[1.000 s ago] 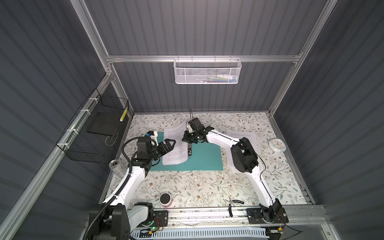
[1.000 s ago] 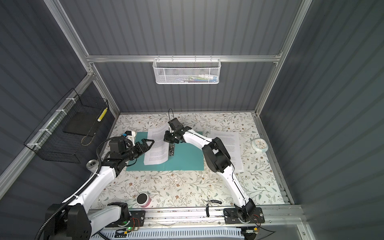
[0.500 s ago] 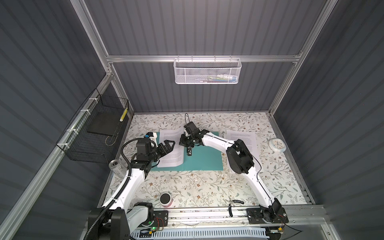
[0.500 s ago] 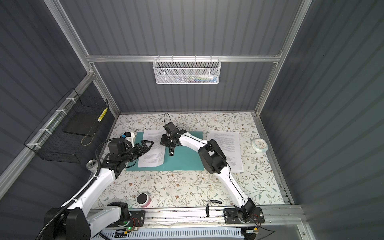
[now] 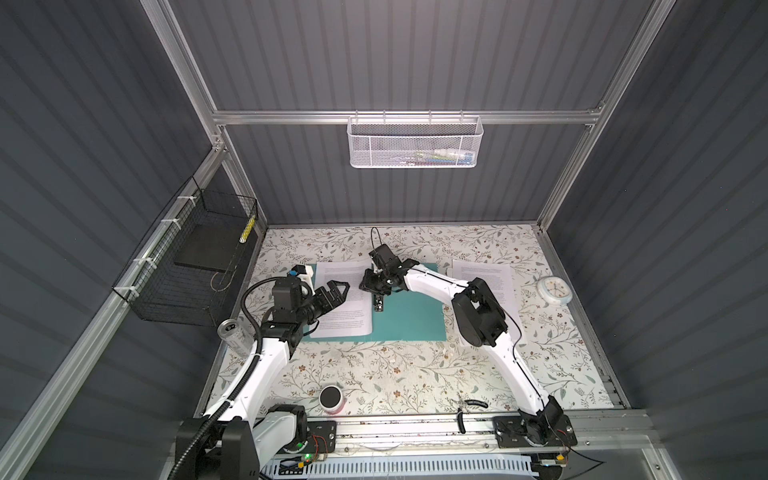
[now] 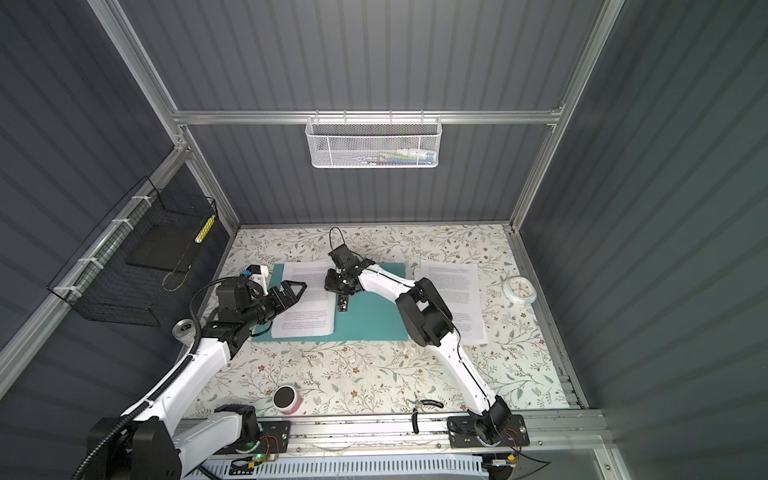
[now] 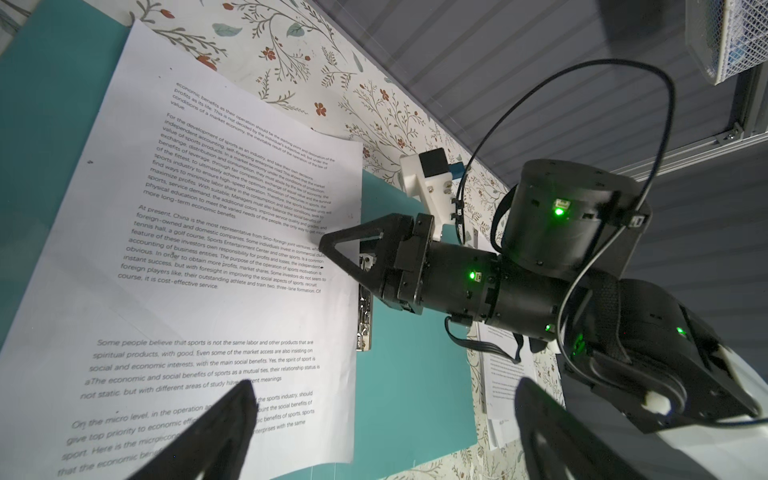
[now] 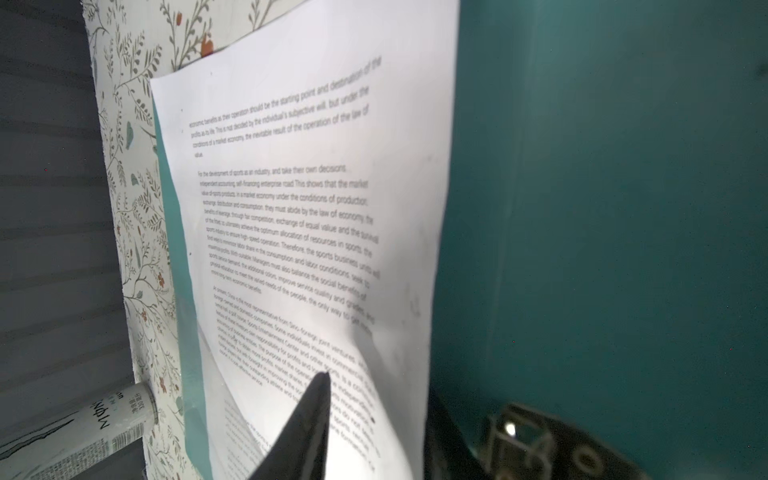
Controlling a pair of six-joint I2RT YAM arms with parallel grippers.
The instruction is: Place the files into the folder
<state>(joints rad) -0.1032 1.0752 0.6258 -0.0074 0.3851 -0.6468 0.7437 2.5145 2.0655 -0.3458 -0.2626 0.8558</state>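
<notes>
left fingers (image 5: 334, 286) are spread wide and nothing is held; they are poised over the left edge of a printed sheet (image 5: 343, 299). right fingers (image 8: 307, 415) are seen parted a little, with the sheet's inner edge lying loose between them, beside the metal clip strip (image 5: 379, 305). the sheet is laid flat on the left half of the open teal folder (image 5: 409, 322). more files (image 5: 494, 278) are left on the tabletop (image 5: 374, 374), just right of the folder, partly hidden by the right arm.
</notes>
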